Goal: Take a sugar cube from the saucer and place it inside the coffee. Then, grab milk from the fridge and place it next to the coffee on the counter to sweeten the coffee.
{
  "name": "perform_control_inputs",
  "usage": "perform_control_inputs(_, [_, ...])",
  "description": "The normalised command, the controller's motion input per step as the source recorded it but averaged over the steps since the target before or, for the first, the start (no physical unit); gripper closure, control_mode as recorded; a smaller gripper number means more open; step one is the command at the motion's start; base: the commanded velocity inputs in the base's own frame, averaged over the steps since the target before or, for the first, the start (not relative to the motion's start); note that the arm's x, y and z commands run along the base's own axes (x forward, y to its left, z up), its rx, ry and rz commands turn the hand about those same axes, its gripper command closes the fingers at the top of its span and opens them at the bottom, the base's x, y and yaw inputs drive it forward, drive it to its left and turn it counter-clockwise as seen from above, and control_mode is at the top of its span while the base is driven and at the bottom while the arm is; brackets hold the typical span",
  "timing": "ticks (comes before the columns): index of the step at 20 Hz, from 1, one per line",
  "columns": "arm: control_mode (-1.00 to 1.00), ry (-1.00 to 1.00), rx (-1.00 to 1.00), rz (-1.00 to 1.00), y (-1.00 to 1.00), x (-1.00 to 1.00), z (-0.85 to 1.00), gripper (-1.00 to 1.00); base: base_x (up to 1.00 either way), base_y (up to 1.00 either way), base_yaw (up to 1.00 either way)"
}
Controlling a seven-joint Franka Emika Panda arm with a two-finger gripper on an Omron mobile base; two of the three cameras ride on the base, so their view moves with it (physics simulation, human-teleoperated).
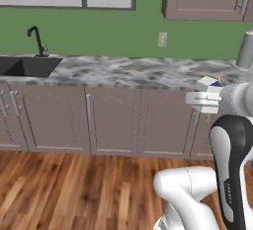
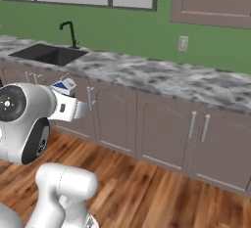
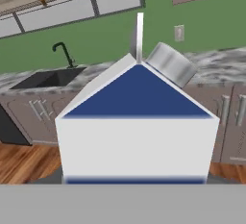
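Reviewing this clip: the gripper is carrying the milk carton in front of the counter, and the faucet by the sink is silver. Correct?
Not quite. The faucet by the sink is black, as the right base view shows. The rest holds: the gripper carries the milk carton in front of the counter.

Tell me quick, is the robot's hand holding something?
Gripper: closed on the white gable-top milk carton with blue markings, carried in the air in front of the grey marbled counter.

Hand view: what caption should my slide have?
The hand holds the milk up, facing the counter and sink.
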Motion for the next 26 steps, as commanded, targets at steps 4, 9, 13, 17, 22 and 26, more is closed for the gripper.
perform_control_inputs(4, [1.00, 0.00, 0.00, 0.00, 0.00, 0.00, 0.00, 1.00, 1.00, 0.00, 0.17])
perform_control_inputs(9, [1.00, 0.00, 0.00, 0.00, 0.00, 0.00, 0.00, 1.00, 1.00, 0.09, 0.19])
perform_control_inputs(13, [1.00, 0.00, 0.00, 0.00, 0.00, 0.00, 0.00, 1.00, 1.00, 0.55, 0.18])
perform_control_inputs(17, [1.00, 0.00, 0.00, 0.00, 0.00, 0.00, 0.00, 1.00, 1.00, 0.96, 0.20])
perform_control_inputs(22, [1.00, 0.00, 0.00, 0.00, 0.00, 0.00, 0.00, 1.00, 1.00, 1.00, 0.18])
perform_control_inputs(26, [1.00, 0.00, 0.00, 0.00, 0.00, 0.00, 0.00, 1.00, 1.00, 1.00, 0.14])
